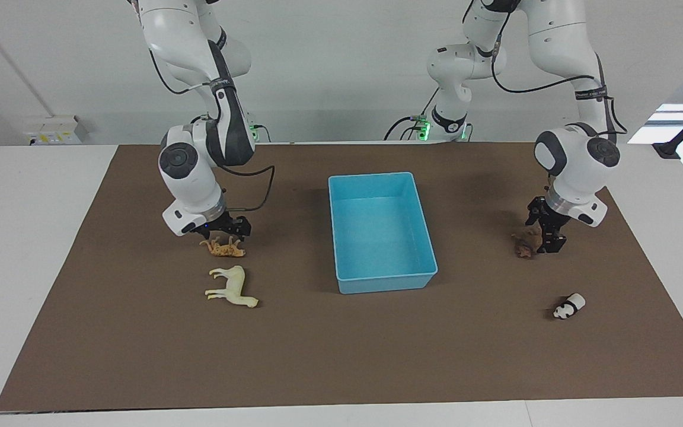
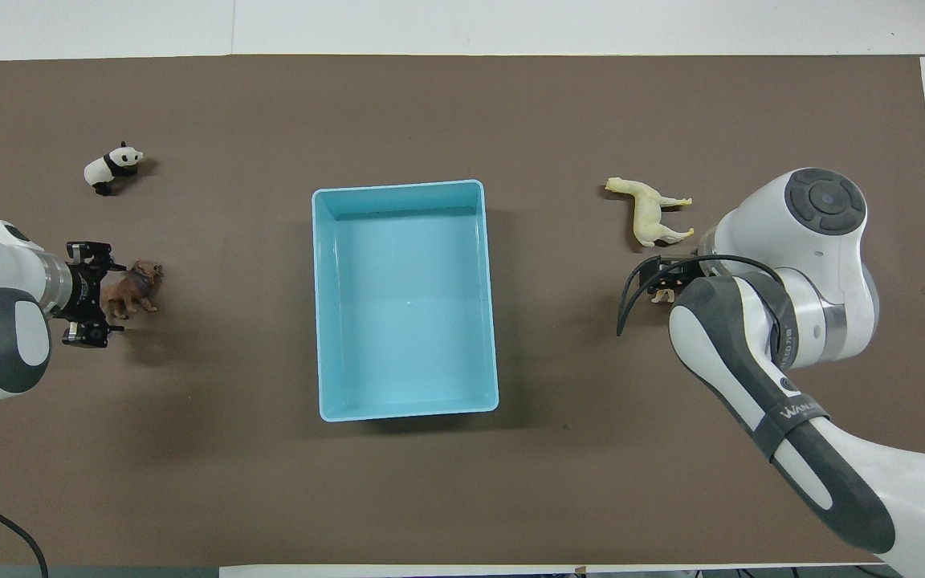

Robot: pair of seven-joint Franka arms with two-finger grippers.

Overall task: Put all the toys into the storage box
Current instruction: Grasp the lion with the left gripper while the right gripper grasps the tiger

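In the facing view, the blue box (image 1: pixel 382 231) is sitting in the middle of the brown mat (image 1: pixel 341 356), and nothing is lying inside it. The right gripper (image 1: pixel 227 230) is hanging low, just over the spotted cat (image 1: pixel 223 248), with its fingers standing wide and holding nothing. The white horse (image 1: pixel 232 286) is lying beside the cat, a little farther from the robots. At the left arm's end of the table, the left gripper (image 1: pixel 546 236) is down just beside the brown lion (image 1: pixel 526 242), also wide and holding nothing; whether it is touching the lion is not clear. The panda (image 1: pixel 568 306) is lying apart from the lion, farther from the robots. In the overhead view, the left gripper (image 2: pixel 97 293) is showing its spread fingers around the lion's (image 2: pixel 133 288) rear part, and the panda (image 2: pixel 112 166) is lying farther out. The right gripper (image 2: pixel 667 281) is covering most of the cat, while the horse (image 2: pixel 649 213) is lying free beside it. The box (image 2: pixel 405 299) is staying between the two pairs of toys.
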